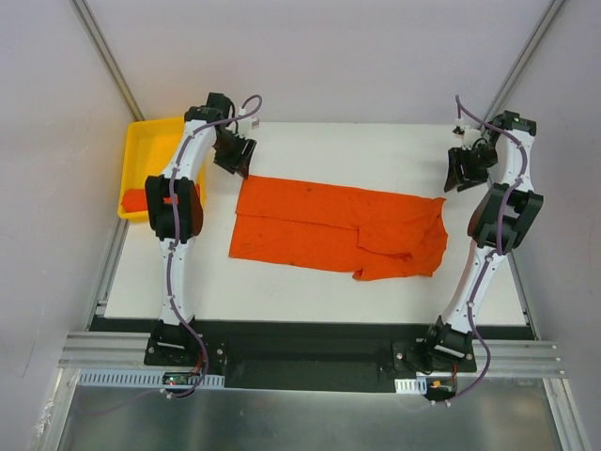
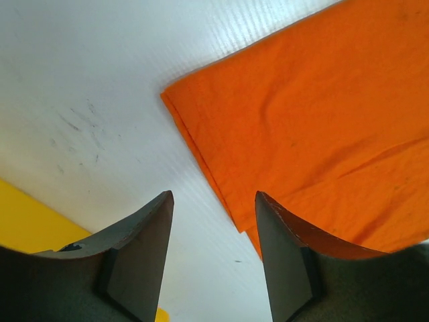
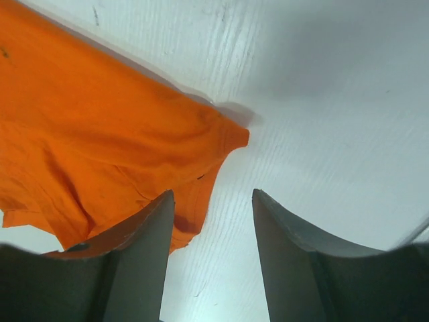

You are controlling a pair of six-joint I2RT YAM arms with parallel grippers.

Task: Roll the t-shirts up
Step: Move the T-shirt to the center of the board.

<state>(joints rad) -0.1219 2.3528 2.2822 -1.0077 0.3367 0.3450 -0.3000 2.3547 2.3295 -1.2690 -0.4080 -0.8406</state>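
Observation:
An orange t-shirt (image 1: 329,225) lies folded into a long strip across the white table, its sleeve end bunched at the right. My left gripper (image 1: 235,160) is open and empty, hovering just beyond the strip's far left corner (image 2: 201,107). My right gripper (image 1: 460,174) is open and empty, above the table just past the strip's far right corner (image 3: 228,137). More orange cloth (image 1: 134,199) lies in the yellow tray.
A yellow plastic tray (image 1: 150,141) stands on the table's far left corner, partly behind my left arm; it shows in the left wrist view (image 2: 27,221). The white table top (image 1: 357,150) ends at a black front rail near the arm bases.

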